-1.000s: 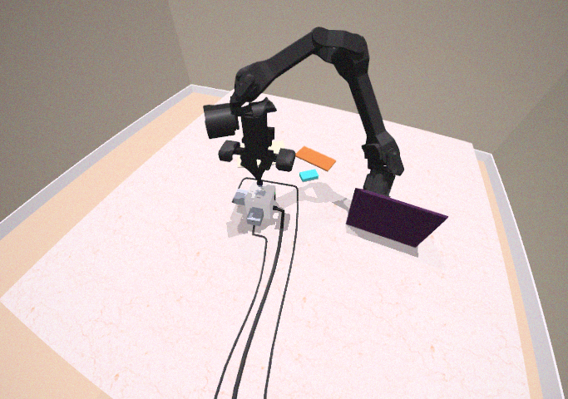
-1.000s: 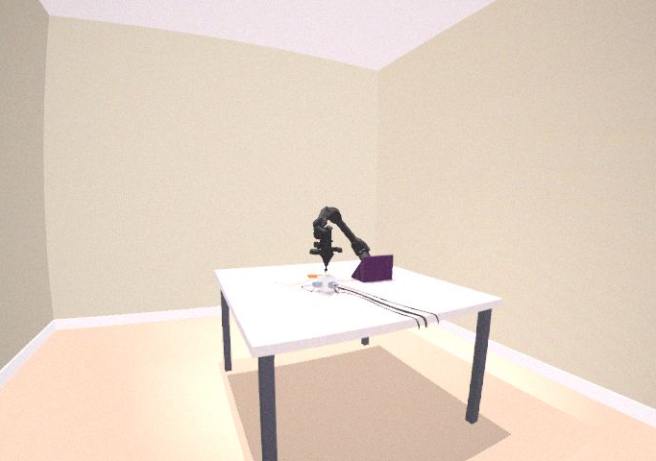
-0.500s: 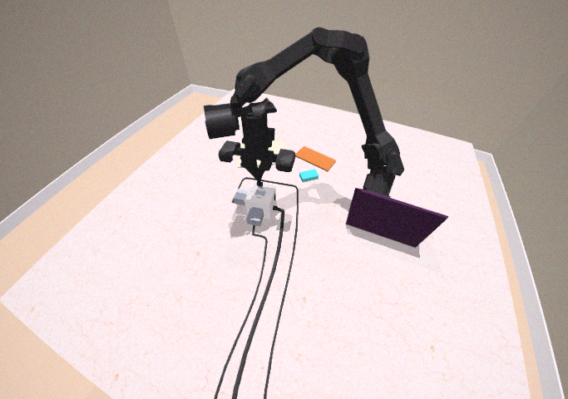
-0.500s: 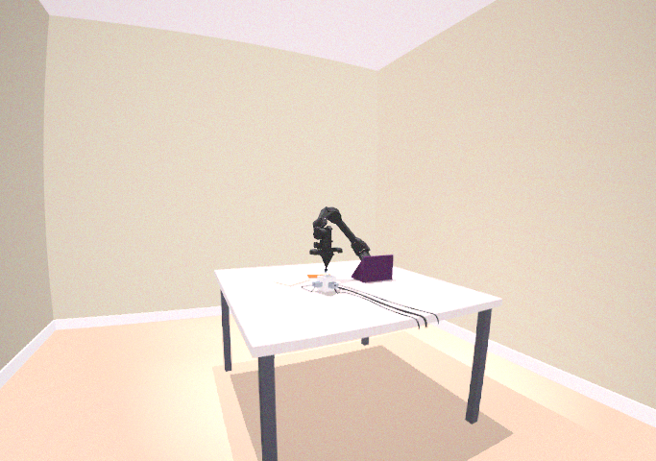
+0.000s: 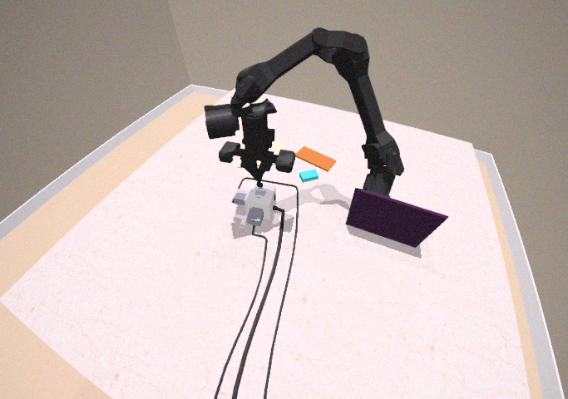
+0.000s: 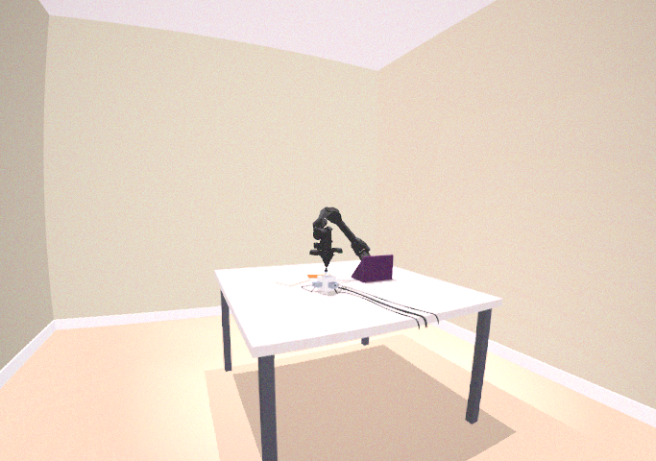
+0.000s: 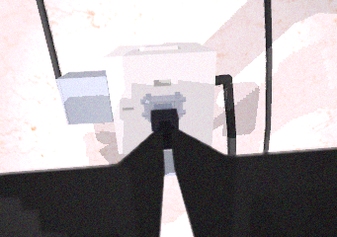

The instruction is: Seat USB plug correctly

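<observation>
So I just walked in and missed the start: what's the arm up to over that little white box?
The black arm reaches down over the white power cube, its gripper shut on the small dark USB plug at the socket on the cube's top face. The plug is not released yet, and whether it is fully seated cannot be told. Other plugs and black cables hang off the cube's sides. An orange card, a cyan block and a purple panel lie nearby.
</observation>
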You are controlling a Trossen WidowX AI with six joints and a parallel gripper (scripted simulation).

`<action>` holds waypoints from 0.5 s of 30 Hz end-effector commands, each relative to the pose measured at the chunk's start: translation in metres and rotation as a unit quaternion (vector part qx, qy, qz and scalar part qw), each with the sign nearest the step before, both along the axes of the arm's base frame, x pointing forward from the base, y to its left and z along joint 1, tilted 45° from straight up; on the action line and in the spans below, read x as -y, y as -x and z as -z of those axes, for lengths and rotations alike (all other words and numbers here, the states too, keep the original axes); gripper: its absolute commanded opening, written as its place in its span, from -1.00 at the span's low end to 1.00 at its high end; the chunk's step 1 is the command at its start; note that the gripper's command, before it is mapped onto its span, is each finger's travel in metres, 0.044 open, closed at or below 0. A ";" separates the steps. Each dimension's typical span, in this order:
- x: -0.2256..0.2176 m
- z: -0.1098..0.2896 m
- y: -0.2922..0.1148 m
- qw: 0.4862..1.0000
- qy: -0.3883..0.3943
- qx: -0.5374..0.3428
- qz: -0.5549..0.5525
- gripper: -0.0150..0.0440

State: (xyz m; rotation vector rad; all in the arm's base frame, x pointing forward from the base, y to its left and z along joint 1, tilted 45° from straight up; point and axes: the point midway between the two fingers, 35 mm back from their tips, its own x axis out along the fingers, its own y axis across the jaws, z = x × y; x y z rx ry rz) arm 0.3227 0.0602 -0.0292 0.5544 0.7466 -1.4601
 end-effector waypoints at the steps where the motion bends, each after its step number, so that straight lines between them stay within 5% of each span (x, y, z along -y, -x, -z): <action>1: 0.000 0.001 0.001 1.000 -0.004 -0.002 0.001 -0.49; 15: 0.001 0.003 0.001 1.000 -0.009 -0.002 0.001 -0.49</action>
